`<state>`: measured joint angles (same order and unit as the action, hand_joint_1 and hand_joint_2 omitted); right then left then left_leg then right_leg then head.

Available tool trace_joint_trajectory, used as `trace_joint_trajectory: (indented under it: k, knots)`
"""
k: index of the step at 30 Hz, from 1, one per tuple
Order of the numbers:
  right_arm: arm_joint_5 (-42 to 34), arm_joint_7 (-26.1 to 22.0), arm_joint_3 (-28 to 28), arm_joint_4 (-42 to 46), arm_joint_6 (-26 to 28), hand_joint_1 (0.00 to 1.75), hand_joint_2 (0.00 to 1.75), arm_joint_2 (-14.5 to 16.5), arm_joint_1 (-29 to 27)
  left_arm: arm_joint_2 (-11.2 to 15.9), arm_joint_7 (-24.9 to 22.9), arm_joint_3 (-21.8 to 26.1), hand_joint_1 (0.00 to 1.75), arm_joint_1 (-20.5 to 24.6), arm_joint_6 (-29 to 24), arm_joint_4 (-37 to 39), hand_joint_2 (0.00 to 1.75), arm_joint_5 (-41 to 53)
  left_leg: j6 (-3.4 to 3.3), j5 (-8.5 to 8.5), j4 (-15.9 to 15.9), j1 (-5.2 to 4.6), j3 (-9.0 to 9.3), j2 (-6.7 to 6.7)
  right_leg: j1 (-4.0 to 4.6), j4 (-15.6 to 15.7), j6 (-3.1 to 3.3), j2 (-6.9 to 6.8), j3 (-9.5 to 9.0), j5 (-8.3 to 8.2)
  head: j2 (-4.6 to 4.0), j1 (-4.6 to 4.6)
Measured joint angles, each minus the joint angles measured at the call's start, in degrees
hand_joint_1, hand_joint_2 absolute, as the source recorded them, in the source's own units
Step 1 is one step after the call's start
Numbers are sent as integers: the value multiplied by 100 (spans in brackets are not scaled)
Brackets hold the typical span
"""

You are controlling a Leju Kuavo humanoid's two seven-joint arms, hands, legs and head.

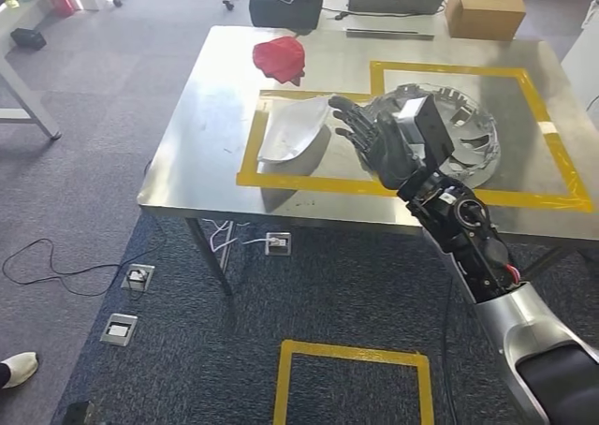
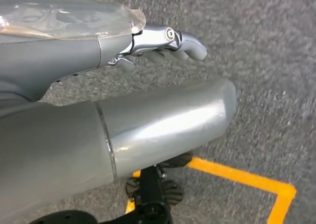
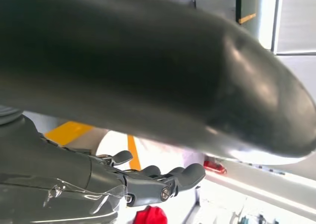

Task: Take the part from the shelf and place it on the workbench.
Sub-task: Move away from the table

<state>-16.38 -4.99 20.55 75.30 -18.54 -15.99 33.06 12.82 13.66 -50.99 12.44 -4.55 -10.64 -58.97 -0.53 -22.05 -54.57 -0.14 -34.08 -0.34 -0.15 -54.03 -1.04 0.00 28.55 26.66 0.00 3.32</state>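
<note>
The steel-topped bench is seen from the head view, with a yellow tape rectangle marked on it. Inside this rectangle, at about 9 o'clock of it, the pale silver curved sheet-metal part is lying on the bench, so the placing is judged to be nearly finished. A second, round perforated metal part is lying at 3 o'clock of the first one, and a crumpled red cloth is found at 12 o'clock, outside the tape.

The right robot hand is held above the bench, just beside the curved part at its 3 o'clock side. Its fingers are spread and nothing is held, so it is released. The left robot hand is seen hanging over grey carpet; its fingers are stretched out and nothing is gripped.

The curved part is judged to be light, stiff and thin, with a smooth, slippery skin and possibly sharp edges. It is best taken at the rim, thumb under and fingers over, because the domed middle gives no hold.
</note>
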Motion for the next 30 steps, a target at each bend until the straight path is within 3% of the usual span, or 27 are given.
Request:
trace_joint_trajectory:
  k: [2,3,6,7,8,9,12,13,16,17,19,21,22,23,24,27,28,30]
  knots:
    - [-5,-38,-9,-16,23,0,0,13,4,11,2,0,0,-15,0,0,0,-14,64,-45,-60,8,-59,1,-23,16,87,-6,43,-71,0,-21]
    - [-8,-57,-20,-21,32,0,0,21,9,16,4,0,0,-15,1,0,0,-17,93,-179,-219,14,-136,1,-39,32,137,-15,71,-115,0,-51]
    - [-13,-79,-49,-32,48,0,0,36,15,16,11,0,0,-12,5,0,0,-18,171,-866,-1307,52,-577,3,-44,39,207,-38,213,-233,0,-158]
    - [-14,-79,-52,-36,49,0,0,38,12,13,11,0,0,-16,7,0,0,-18,190,-1005,-1615,64,-677,4,-41,37,205,-40,265,-269,0,-173]
    - [-16,-79,-56,-38,50,0,0,39,10,9,11,0,0,-18,9,0,0,-18,201,-1039,-1731,73,-677,4,-40,34,200,-40,314,-304,0,-182]
    - [-22,-78,-64,-40,50,0,0,39,7,5,11,0,0,-19,9,0,0,-19,203,-965,-1601,81,-552,4,-40,32,190,-39,356,-336,0,-187]
    - [-51,-69,-98,-38,52,0,0,49,9,9,14,0,0,-3,9,0,0,-20,155,-544,-389,84,222,3,-28,18,126,-36,437,-415,0,-204]
    - [-59,-57,-112,-37,55,0,0,52,10,10,15,0,0,2,9,0,0,-21,122,-466,-118,73,370,0,-19,12,94,-36,458,-441,0,-198]
    - [-65,-5,-134,-36,56,0,0,63,4,7,19,0,0,-2,6,0,0,-26,6,-371,6,45,373,0,-25,-1,-8,-33,509,-501,0,-161]
    - [-65,8,-139,-37,51,0,0,66,1,4,19,0,0,-3,3,0,0,-28,-37,-333,12,48,351,8,-35,-62,-37,-28,541,-429,0,-156]
    - [-65,22,-152,-39,30,0,0,67,-1,2,19,0,0,-2,-4,0,0,-34,-122,-250,35,59,289,27,-46,-503,-78,-18,702,-29,0,-126]
    - [-63,23,-161,-51,7,0,0,68,-7,1,18,0,0,-1,-9,0,0,-40,-163,-172,28,42,187,30,-46,-1308,-103,-15,945,488,0,-81]
    - [-61,21,-162,-62,-4,0,0,69,-15,-2,18,0,0,-2,-9,0,0,-42,-169,-131,24,35,129,29,-45,-1611,-111,-15,1001,625,0,-63]
    - [-51,16,-162,-74,-14,0,0,72,-22,-6,18,0,0,-4,-9,0,0,-43,-167,-92,16,30,70,27,-45,-1715,-111,-15,959,639,0,-51]
    - [-37,9,-162,-85,-25,0,0,74,-27,-10,18,0,0,-7,-9,0,0,-44,-160,-57,6,28,17,23,-44,-1569,-103,-15,796,537,0,-36]
    - [3,-28,-165,-94,-45,0,0,80,-2,-16,17,0,0,-9,-9,0,0,-46,-101,36,-25,17,-91,11,-23,-377,-40,-12,-23,177,0,22]
    - [6,-38,-167,-94,-49,0,0,81,10,-18,17,0,0,-8,-9,0,0,-46,-70,70,-26,14,-107,10,-6,-105,-18,-10,-180,138,0,29]
    - [5,-48,-169,-95,-51,0,0,83,31,-20,17,0,0,-12,-9,0,0,-46,1,150,-11,16,-124,9,20,50,22,-10,-225,97,0,36]
